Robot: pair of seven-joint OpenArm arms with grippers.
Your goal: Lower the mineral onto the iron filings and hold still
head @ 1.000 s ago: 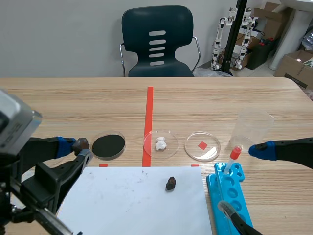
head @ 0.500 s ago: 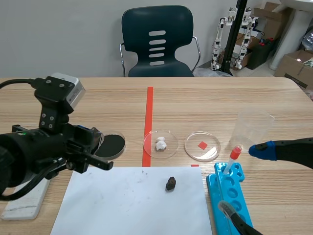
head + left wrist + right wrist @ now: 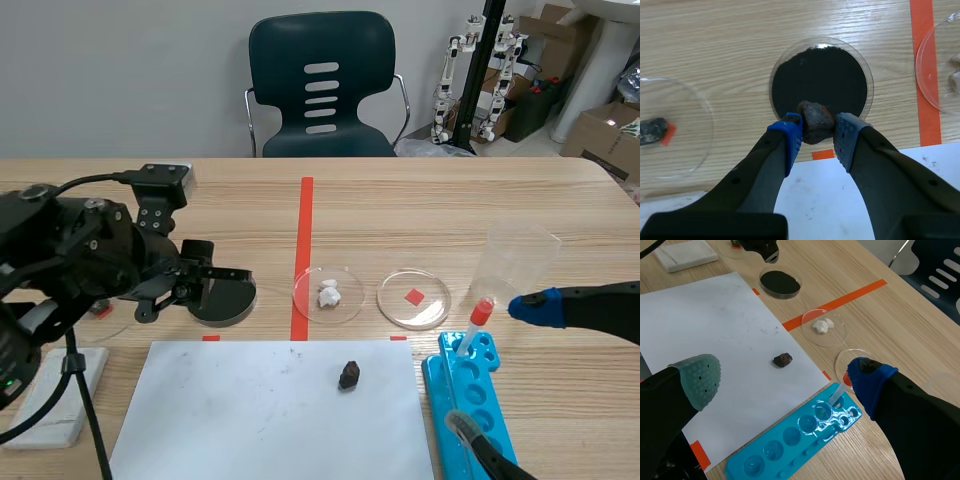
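Note:
A round clear dish of black iron filings stands on the wooden table, left of the red tape line. My left gripper is shut on a brown, lumpy mineral, which hangs over the dish's near rim. How high it is above the filings I cannot tell. In the scene view the left gripper sits low at the dish's left side. My right gripper is open and holds nothing, raised over the table's right part.
A small dark rock lies on a white paper sheet. Dishes hold a white lump and a red square. A blue well tray, red-capped dropper and clear cup stand right. Another dish with a dark stone lies left.
The left arm has swung away from the camera and turned over the table. Its gripper, still holding the mineral, moved right to the near edge of the filings dish. The right arm has kept still.

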